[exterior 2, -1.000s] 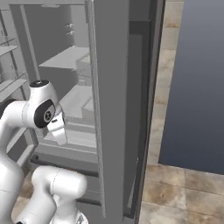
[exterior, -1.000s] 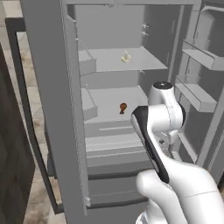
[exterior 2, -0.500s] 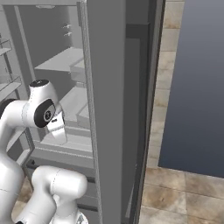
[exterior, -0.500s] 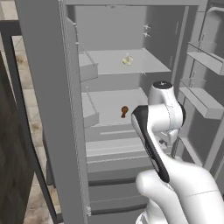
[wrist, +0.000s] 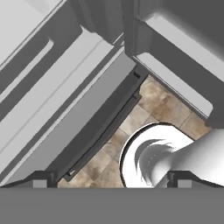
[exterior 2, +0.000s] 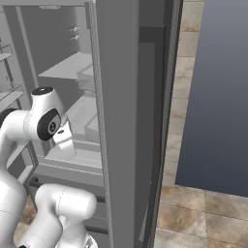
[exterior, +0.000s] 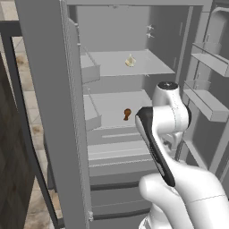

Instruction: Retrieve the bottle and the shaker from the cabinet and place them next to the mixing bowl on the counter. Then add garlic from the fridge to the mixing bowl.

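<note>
While the white arm (exterior: 163, 134) rises in front of the open fridge (exterior: 116, 85), its gripper (wrist: 112, 177) points down at the tiled floor (wrist: 153, 105) by the fridge's foot, with the two dark fingertips (wrist: 41, 178) set at opposite edges of the hand view, so the jaws stand wide apart and hold nothing. Just past the arm in the left base view lie the fridge's lower drawers (exterior: 118, 154), stacked below the flat shelves. On the middle shelf (exterior: 117, 107) sits a small brown item (exterior: 127, 114), too small to identify. Higher and farther back, on the upper shelf (exterior: 129, 67), rests the garlic (exterior: 130, 61), a pale cream bulb near the shelf's middle, well apart from the gripper. To the right hang the door bins (exterior: 208, 100) on the opened door. In the right base view, the fridge's opened door (exterior 2: 126, 121) stands close to the camera, and beyond it a dark blue-grey panel (exterior 2: 213, 92) rises over the tiled floor.
</note>
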Motion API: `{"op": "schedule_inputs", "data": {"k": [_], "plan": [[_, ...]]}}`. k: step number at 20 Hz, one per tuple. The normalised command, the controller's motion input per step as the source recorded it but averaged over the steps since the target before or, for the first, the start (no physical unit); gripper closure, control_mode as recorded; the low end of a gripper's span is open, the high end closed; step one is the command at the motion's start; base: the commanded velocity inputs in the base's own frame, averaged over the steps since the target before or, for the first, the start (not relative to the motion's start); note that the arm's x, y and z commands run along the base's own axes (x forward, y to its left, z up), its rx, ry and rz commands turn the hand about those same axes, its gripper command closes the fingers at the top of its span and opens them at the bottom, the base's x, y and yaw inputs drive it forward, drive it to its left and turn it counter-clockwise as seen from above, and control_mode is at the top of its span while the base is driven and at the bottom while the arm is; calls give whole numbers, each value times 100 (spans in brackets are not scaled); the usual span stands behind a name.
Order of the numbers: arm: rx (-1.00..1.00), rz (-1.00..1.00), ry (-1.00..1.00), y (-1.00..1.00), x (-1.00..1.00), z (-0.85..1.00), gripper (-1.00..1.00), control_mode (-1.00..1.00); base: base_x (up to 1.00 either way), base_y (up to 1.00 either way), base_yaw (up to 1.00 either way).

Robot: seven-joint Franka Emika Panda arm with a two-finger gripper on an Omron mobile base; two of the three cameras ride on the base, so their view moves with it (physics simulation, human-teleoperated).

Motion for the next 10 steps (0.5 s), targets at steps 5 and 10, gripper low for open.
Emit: {"op": "schedule_inputs", "data": {"k": [5,10], "plan": [[-14,16,-16,6,3,55,-100,-100,0,0,0],[-22,20,-40,8,6,56,-100,-100,0,0,0]]}}
